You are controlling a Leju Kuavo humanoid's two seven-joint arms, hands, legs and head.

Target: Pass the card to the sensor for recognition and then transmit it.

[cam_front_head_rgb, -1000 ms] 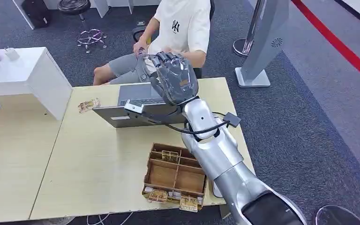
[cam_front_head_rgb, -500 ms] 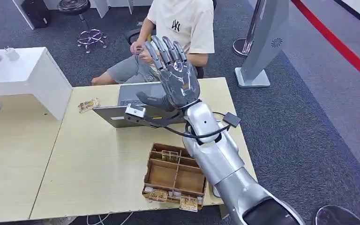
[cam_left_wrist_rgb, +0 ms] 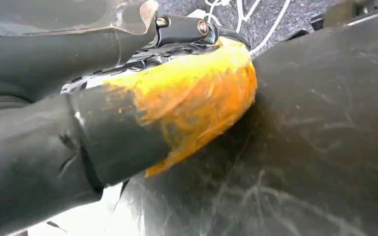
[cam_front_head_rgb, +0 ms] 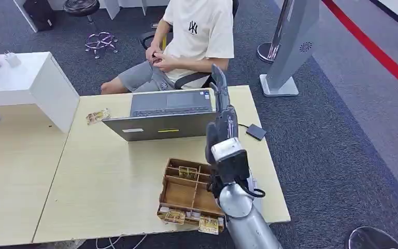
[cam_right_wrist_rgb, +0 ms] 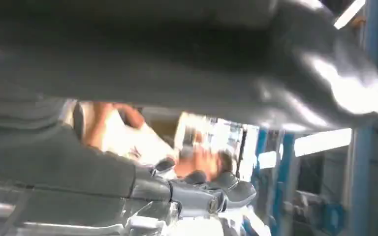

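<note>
The right robot hand (cam_front_head_rgb: 221,106) stands edge-on above the light wooden bench (cam_front_head_rgb: 109,181), its fingers straight and pointing up and away, with nothing held in it; it rises just beside the right end of the grey laptop (cam_front_head_rgb: 168,113), whose lid faces the robot; in the right wrist view the thick grey thumb (cam_right_wrist_rgb: 295,64) runs across the picture, blurred; the left robot hand (cam_left_wrist_rgb: 103,132) shows close up in its own wrist view, dark with an orange patch, and whether it is open or closed I cannot tell; a wooden compartment box (cam_front_head_rgb: 193,194) sits near the bench's front edge, with cards (cam_front_head_rgb: 188,172) in a rear slot and more along its front; another card (cam_front_head_rgb: 98,116) lies apart, left of the laptop; a small dark sensor (cam_front_head_rgb: 256,132) on a cable rests to the laptop's right; a seated person (cam_front_head_rgb: 189,39) behind the bench holds both hands together at the lap, and what they hold is too small to tell.
</note>
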